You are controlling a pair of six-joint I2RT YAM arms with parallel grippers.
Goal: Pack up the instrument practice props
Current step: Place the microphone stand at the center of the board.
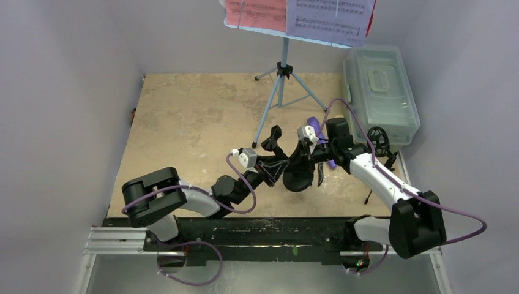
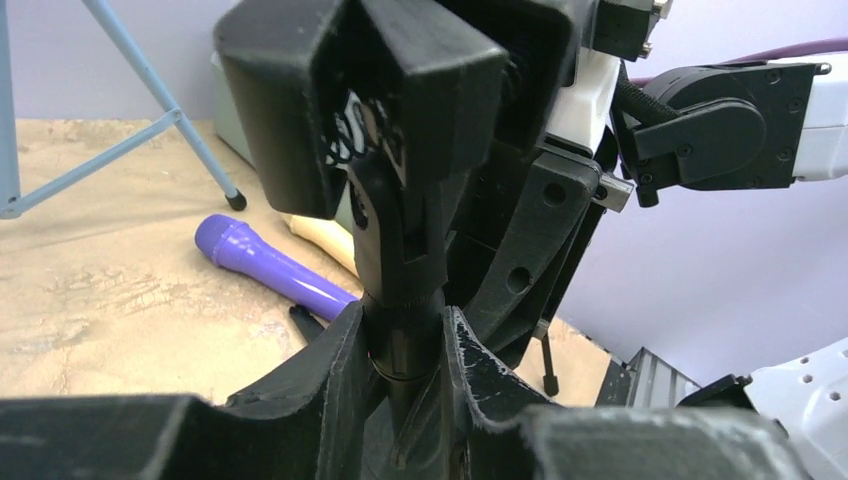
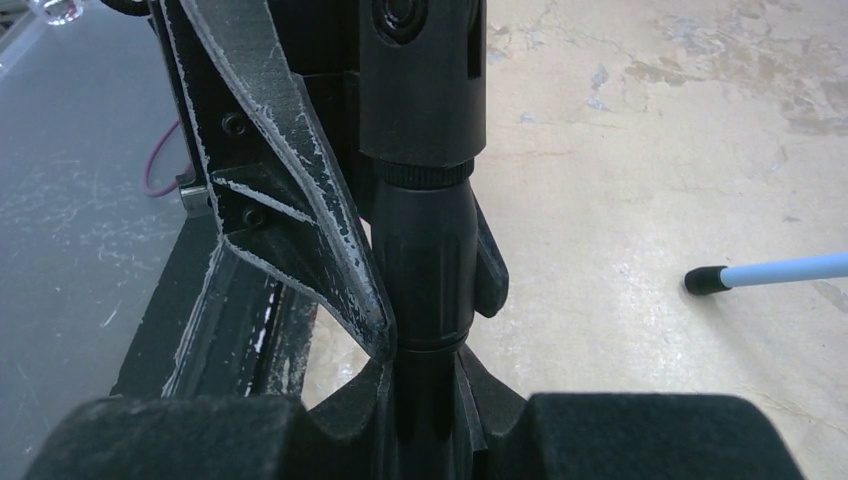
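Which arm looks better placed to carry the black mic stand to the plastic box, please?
Right, probably: the right gripper and left gripper both grip the black mic stand, but the plastic box sits closed on the right arm's side.

Tally, visible only:
Grippers: 2, i.e. left gripper (image 2: 405,345) & right gripper (image 3: 425,365).
Mics: 2, i.e. 1 purple mic (image 2: 270,265) & 1 cream mic (image 2: 318,236), the latter mostly hidden.
Black round-base pole (image 1: 298,180): 1.
Light-blue music stand (image 1: 282,92): 1, w/ 3 legs.
Sheet-music pgs: 2, i.e. 1 red page (image 1: 254,12) & 1 light-purple page (image 1: 330,17).
Plastic box (image 1: 380,92) w/ lid: 1.
Table (image 1: 183,122): 1.
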